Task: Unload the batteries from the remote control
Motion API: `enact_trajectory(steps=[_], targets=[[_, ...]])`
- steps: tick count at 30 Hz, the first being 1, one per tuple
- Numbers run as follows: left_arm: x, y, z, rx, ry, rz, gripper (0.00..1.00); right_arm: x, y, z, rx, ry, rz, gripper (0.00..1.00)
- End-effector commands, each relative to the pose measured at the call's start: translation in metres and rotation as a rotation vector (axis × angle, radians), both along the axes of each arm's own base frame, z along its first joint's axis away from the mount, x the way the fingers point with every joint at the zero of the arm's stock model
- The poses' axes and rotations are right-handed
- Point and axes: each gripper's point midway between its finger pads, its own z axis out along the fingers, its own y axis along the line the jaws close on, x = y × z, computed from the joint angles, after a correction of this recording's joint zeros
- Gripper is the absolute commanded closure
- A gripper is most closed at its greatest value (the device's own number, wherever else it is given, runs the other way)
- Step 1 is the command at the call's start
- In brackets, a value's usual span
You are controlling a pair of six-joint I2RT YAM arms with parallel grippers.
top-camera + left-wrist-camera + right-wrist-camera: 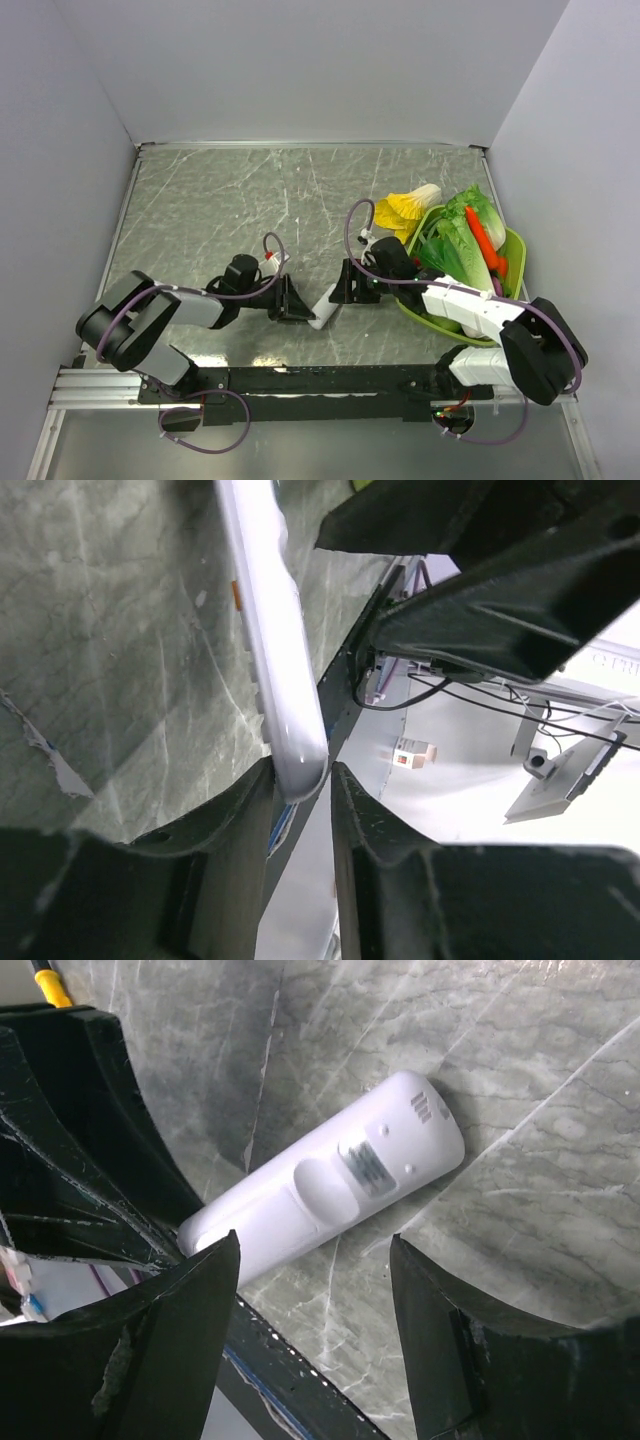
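The white remote control (pixel 324 306) is held up over the marble table between my two grippers. In the right wrist view it (pixel 340 1185) is back side up, with its ridged cover in place. No batteries show. My left gripper (pixel 298 306) is shut on the remote's near end. In the left wrist view the remote's (pixel 270 650) rounded tip sits pinched between the fingertips of the left gripper (pixel 302 777). My right gripper (pixel 350 288) is open and empty. Its jaws stand wide apart just short of the remote's side in the right wrist view (pixel 315 1252).
A green basket (pixel 514 248) full of toy vegetables stands at the right, under my right arm. A yellow vegetable (pixel 405 207) lies behind it. The table's front edge and the black rail (pixel 300 378) are just in front of the remote. A yellow tip (pixel 50 985) shows at the top left.
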Motion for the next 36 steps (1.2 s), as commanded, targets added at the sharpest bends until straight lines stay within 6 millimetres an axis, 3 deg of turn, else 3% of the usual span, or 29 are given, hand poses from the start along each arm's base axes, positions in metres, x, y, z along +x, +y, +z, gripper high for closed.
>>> enact_trajectory(steps=[1,9,12,16,19,20,23,24,26,30,35,36], targets=[[0.002,-0.005,0.029,-0.117,-0.090,-0.011,0.68,0.010,0.011,0.012,0.045,-0.035,-0.002,0.32],[0.003,-0.006,0.033,-0.141,-0.104,-0.011,0.79,0.008,0.012,0.013,0.052,-0.043,0.012,0.33],[0.005,-0.006,0.027,-0.118,-0.098,-0.006,0.68,0.009,0.009,0.012,0.037,-0.052,-0.001,0.33],[0.006,-0.004,0.021,-0.098,-0.101,0.013,0.60,0.006,0.002,0.001,0.003,-0.012,-0.031,0.34],[0.017,0.001,0.013,-0.038,-0.151,0.078,0.51,0.006,0.001,0.007,0.012,-0.033,-0.035,0.33],[0.017,0.007,0.001,0.027,-0.122,0.103,0.48,0.003,-0.002,0.006,-0.008,-0.033,-0.028,0.29],[0.031,0.024,-0.007,0.149,-0.149,0.230,0.38,0.008,-0.004,0.014,-0.048,-0.112,0.009,0.23],[0.035,0.028,0.001,0.153,-0.173,0.266,0.35,0.015,-0.003,0.019,-0.064,-0.123,-0.005,0.22],[0.044,0.044,-0.009,0.257,-0.154,0.364,0.32,0.015,-0.010,0.010,-0.134,-0.063,-0.050,0.20],[0.053,0.058,0.010,0.277,-0.204,0.457,0.30,0.027,-0.003,0.014,-0.270,-0.111,-0.003,0.16],[0.039,0.061,0.001,0.273,-0.151,0.442,0.36,0.027,0.010,0.022,-0.393,-0.249,0.151,0.22],[0.037,0.060,0.000,0.268,-0.139,0.436,0.38,0.018,0.016,0.020,-0.404,-0.266,0.200,0.23]])
